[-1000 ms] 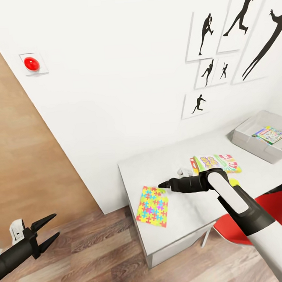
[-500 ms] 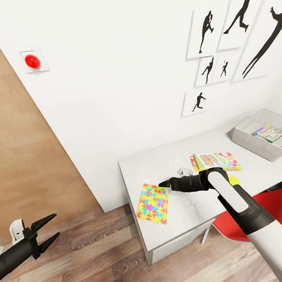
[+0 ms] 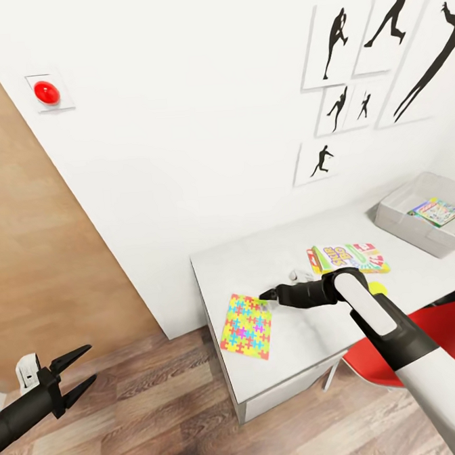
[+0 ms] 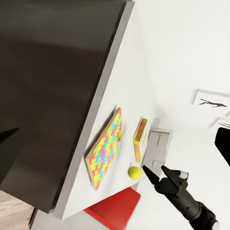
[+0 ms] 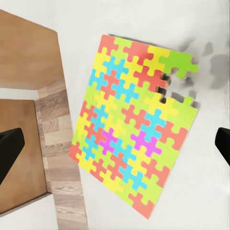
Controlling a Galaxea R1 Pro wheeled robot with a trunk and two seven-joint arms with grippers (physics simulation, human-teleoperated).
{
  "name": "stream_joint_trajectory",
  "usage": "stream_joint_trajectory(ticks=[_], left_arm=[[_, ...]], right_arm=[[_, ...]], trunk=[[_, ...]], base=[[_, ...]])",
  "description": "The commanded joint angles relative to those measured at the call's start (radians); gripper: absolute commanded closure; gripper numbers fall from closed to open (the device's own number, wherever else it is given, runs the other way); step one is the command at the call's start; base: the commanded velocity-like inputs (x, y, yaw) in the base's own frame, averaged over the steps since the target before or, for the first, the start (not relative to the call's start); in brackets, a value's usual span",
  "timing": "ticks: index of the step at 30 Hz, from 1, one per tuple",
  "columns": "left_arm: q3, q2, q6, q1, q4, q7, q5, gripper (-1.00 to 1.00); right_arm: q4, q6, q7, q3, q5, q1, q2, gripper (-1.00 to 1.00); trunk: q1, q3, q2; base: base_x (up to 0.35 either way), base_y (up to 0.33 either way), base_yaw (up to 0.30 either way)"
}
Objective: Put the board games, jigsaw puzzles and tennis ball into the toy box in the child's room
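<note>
R gripper (image 3: 267, 296) is hovering over the jigsaw puzzle (image 3: 246, 326) near the table's (image 3: 310, 337) front-left corner, fingers apart, nothing in them. L gripper (image 3: 73, 374) is hanging open over the floor, idle. Toy box (image 3: 418, 231) is holding two games so far; board game (image 3: 348, 258), tennis ball (image 3: 376, 288) and puzzle still out, so early going.

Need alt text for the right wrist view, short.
A multicoloured jigsaw puzzle lies flat on the white table, with a notch of missing pieces at one corner. The right hand's two dark fingertips stand wide apart at the frame's edges, open with the puzzle between them. Wood floor shows past the table edge.
</note>
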Motion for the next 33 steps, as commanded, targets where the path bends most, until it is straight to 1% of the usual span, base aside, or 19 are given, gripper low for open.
stream_joint_trajectory(ticks=[1, 9, 33], left_arm=[[0.001, 0.0, 0.004, -0.001, 0.0, 0.0, 0.0, -1.0], [0.001, 0.0, 0.004, -0.001, 0.0, 0.0, 0.0, -1.0], [0.001, 0.0, 0.003, -0.001, 0.0, 0.0, 0.0, -1.0]], right_arm=[[0.009, 0.0, -0.01, 0.002, -0.011, -0.004, -0.001, -1.0], [0.037, -0.003, -0.01, 0.002, -0.012, -0.014, -0.001, -1.0], [0.048, -0.007, -0.01, 0.002, -0.013, -0.018, 0.0, -1.0]], trunk=[[0.0, -0.003, -0.002], [0.0, -0.016, -0.002], [0.0, -0.055, -0.002]], base=[[0.0, 0.0, 0.0], [0.0, 0.0, 0.0], [0.0, 0.0, 0.0]])
